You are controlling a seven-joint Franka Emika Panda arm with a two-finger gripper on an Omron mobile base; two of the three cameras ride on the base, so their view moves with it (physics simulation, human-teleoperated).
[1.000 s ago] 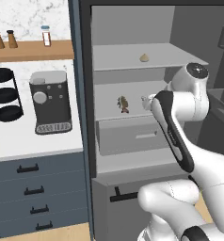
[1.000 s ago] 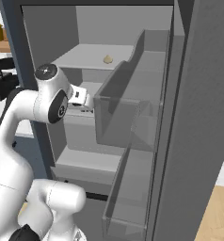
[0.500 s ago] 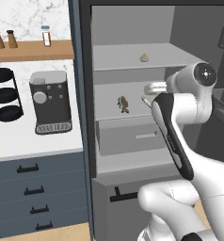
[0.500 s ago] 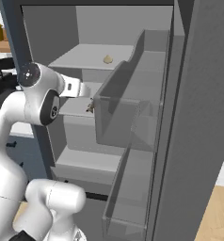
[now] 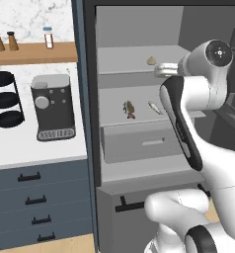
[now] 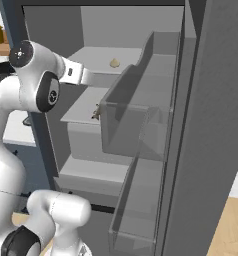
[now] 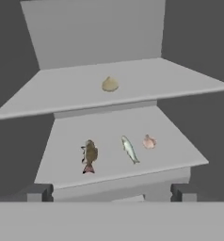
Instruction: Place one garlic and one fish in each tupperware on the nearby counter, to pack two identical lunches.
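In the hand view an open fridge faces me. A cream garlic [image 7: 110, 84] lies alone on the upper shelf. On the middle shelf lie a brown fish [image 7: 89, 155] with a reddish tail, a slim silvery fish [image 7: 129, 149] and a pinkish garlic [image 7: 149, 141]. My gripper [image 7: 111, 193] is open and empty, held in front of the shelves at about upper-shelf height [image 5: 161, 70] [image 6: 88, 77]. The left base view shows the cream garlic [image 5: 151, 61], brown fish [image 5: 129, 108] and silvery fish [image 5: 153, 107]. The white counter [image 5: 20, 150] runs left of the fridge. The tupperware is out of view.
A dark coffee machine [image 5: 53, 106] and a black pan rack [image 5: 3, 101] stand on the counter, under a wooden shelf [image 5: 35, 52] with spice jars. The fridge door [image 6: 211, 125] with its bins [image 6: 136, 125] hangs open on the right. A drawer [image 5: 144, 143] sits below the middle shelf.
The arm has lifted the hand from middle-shelf height to upper-shelf height. The jaws have stayed open and the food has not moved.
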